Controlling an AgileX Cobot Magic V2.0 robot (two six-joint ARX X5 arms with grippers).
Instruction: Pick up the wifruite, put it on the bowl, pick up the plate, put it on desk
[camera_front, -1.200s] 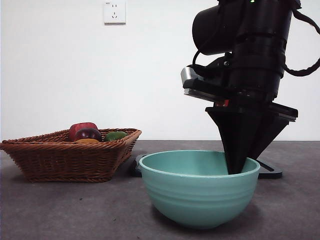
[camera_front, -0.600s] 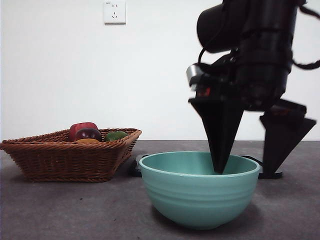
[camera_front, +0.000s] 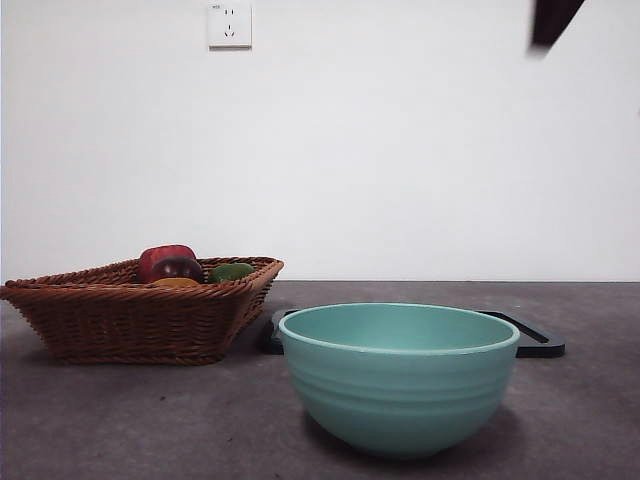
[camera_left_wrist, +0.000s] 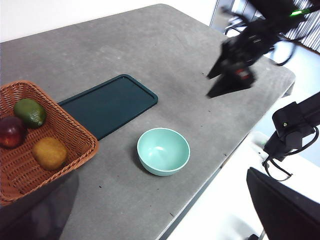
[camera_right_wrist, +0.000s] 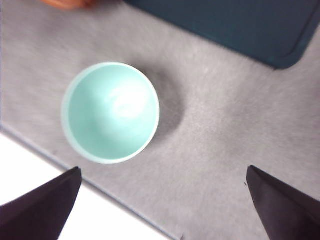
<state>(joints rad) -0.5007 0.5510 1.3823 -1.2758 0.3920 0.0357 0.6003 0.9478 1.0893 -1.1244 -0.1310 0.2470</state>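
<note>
The wifruite (camera_left_wrist: 49, 153) lies in the wicker basket (camera_left_wrist: 75, 137) beside the bowl (camera_left_wrist: 163, 151), next to a dark red fruit (camera_left_wrist: 11, 132) and a green fruit (camera_left_wrist: 30, 112); nothing grips it. The bowl stands upright and empty on the bench (camera_left_wrist: 150, 55), with a dark flat tray (camera_left_wrist: 107, 105) just behind it and touching neither the bowl nor the basket as far as the views show. The right gripper (camera_left_wrist: 231, 75) hangs high above the bench, beyond the bowl, its jaws spread wide apart and holding nothing; the right wrist view looks straight down into the empty bowl. The left gripper (camera_left_wrist: 160, 235) waits high over the basket side of the bowl, jaws apart and empty. The first step, collecting the wifruite, is judged done. The next move calls for the right gripper to draw away, empty, out of view.
</note>
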